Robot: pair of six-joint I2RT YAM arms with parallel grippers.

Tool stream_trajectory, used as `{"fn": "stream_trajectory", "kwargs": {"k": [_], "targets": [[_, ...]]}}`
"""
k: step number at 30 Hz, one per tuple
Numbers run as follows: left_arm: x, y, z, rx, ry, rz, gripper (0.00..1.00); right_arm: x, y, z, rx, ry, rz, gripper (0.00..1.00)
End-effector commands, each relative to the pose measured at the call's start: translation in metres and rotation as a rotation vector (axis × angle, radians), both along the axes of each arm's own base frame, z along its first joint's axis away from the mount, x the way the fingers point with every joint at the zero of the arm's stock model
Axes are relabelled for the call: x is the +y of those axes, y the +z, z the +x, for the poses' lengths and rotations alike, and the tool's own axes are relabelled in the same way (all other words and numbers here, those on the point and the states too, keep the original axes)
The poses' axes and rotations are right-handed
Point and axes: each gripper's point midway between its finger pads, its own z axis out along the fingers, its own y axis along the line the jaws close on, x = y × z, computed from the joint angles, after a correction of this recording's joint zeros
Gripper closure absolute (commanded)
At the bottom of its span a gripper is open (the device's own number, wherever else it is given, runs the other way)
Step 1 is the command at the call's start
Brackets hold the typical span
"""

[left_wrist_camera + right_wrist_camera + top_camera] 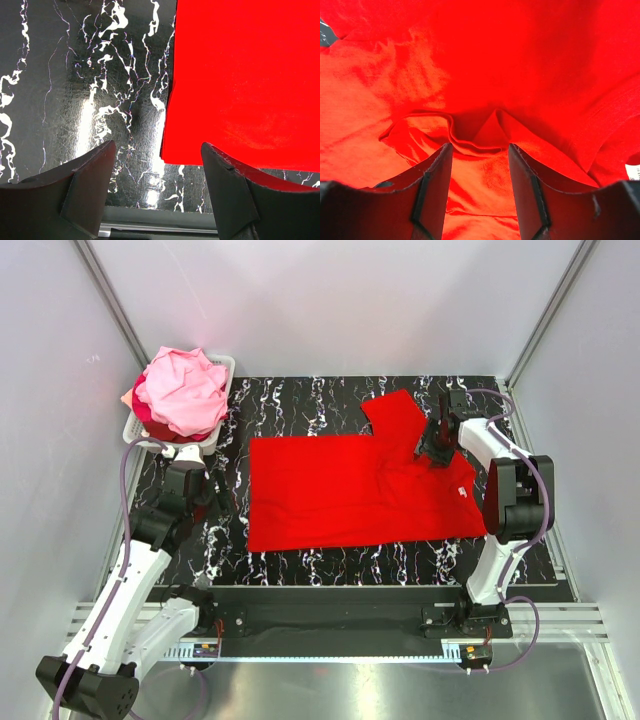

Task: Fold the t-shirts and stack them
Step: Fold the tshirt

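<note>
A bright red t-shirt (340, 495) lies spread flat on the black marbled mat, one sleeve pointing to the far side. Its white neck label (462, 493) is at the right edge and shows in the right wrist view (632, 172). My right gripper (432, 452) is down on the shirt near that sleeve. It is open (480, 150), with a raised fold of red cloth (470, 140) at its fingertips. My left gripper (216, 496) is open and empty (157, 165) over bare mat, just left of the shirt's near left corner (172, 152). Pink and peach shirts (185, 390) are piled in the basket.
A white slotted basket (225, 370) stands at the far left corner of the mat (300, 410). Grey walls close in the left, back and right sides. A metal rail (330, 630) runs along the near edge by the arm bases.
</note>
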Motion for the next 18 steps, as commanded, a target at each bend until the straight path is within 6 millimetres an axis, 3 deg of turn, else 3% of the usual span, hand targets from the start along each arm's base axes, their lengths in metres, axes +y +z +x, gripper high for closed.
{"fn": "stream_trajectory", "kwargs": {"k": [1,6,13,16,17,18], "targets": [[-0.0037,0.0089,0.0075,-0.044,-0.011,-0.011,0.26,-0.0016,-0.0016,0.0024,-0.009,0.013,0.0,0.44],[-0.0031,0.009,0.0076,-0.044,-0.009,-0.009,0.26,0.0008,-0.0046,0.001,0.0,0.022,0.012,0.45],[-0.0026,0.0086,0.0067,-0.042,-0.007,-0.008,0.26,0.0048,-0.0081,-0.0026,0.006,0.03,0.031,0.57],[-0.0027,0.0091,0.0073,-0.045,-0.008,-0.008,0.26,0.0053,-0.0066,-0.0012,0.003,0.031,0.036,0.71],[-0.0028,0.0093,0.0076,-0.046,-0.008,-0.008,0.26,0.0062,-0.0072,-0.0007,0.003,0.033,0.038,0.83],[-0.0028,0.0087,0.0074,-0.043,-0.008,-0.007,0.26,0.0071,-0.0077,-0.0002,0.003,0.035,0.042,0.87]]}}
